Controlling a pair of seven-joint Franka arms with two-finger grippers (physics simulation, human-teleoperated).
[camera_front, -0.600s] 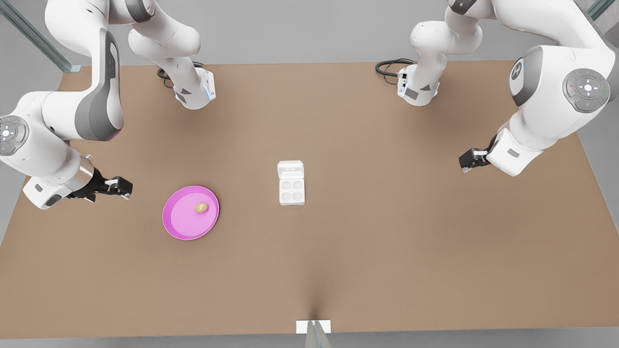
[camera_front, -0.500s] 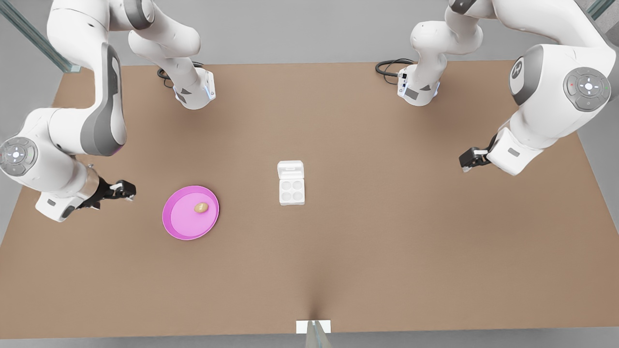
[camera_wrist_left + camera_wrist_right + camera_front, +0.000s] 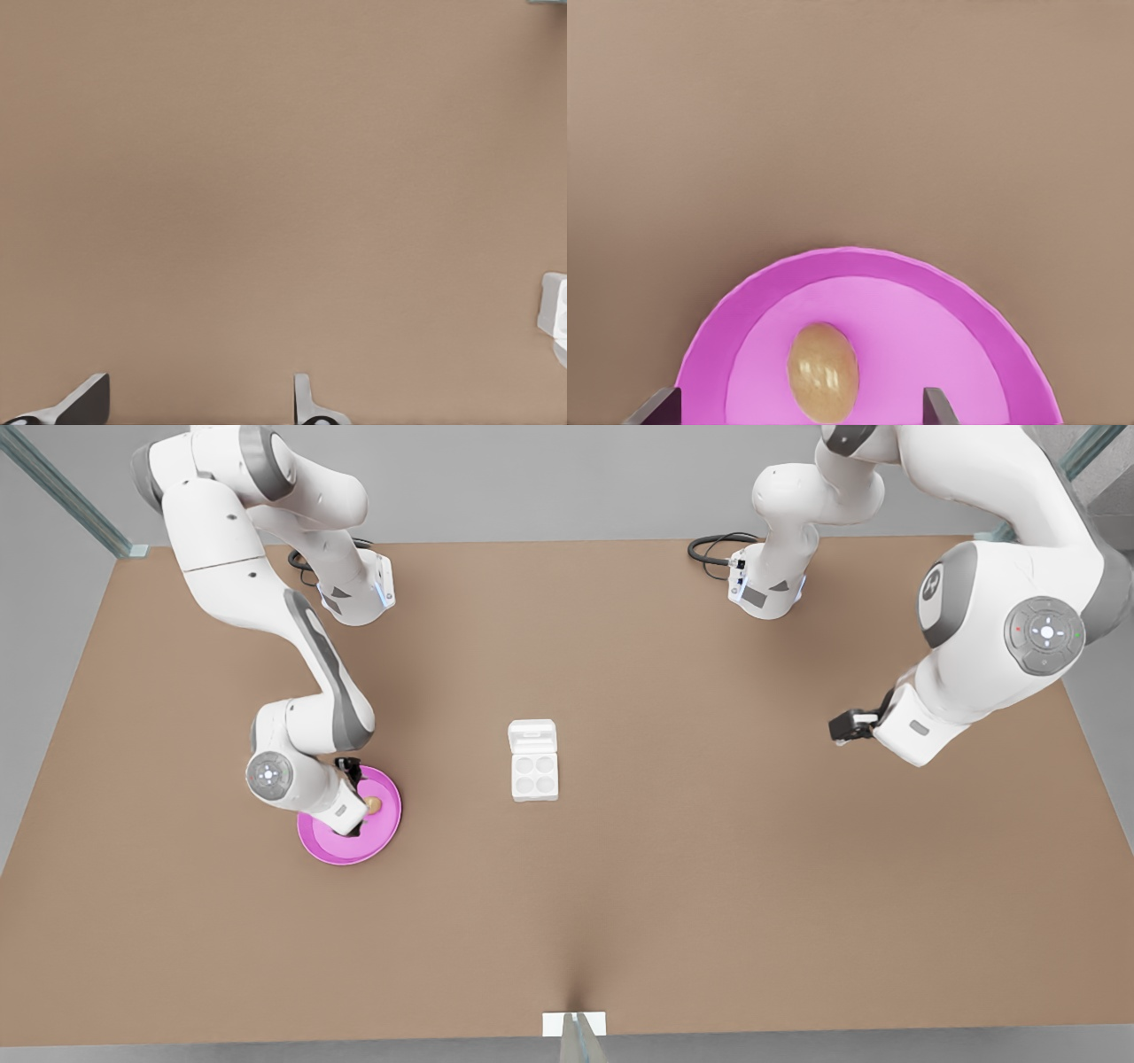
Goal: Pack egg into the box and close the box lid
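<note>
Right gripper (image 3: 361, 815) hovers over the egg (image 3: 374, 804), its fingers spread wide apart on either side of it without touching. That egg lies on the pink plate (image 3: 330, 850) at the front view's left. Box (image 3: 535, 776) sits mid-desk (image 3: 620, 886), well apart, its box lid (image 3: 532, 737) open flat behind four empty cups. Left gripper (image 3: 843, 726) waits far off at the front view's right, fingers parted.

Front view: my high overhead camera, looking steeply down on the whole table (image 3: 673, 886).

Right wrist view: close, facing down past its fingertips (image 3: 937, 405) at the pink plate (image 3: 983, 310), which the front view shares at its left.

Left wrist view: close over bare table, box (image 3: 555, 305) at its edge; the front view shows the box mid-table.
</note>
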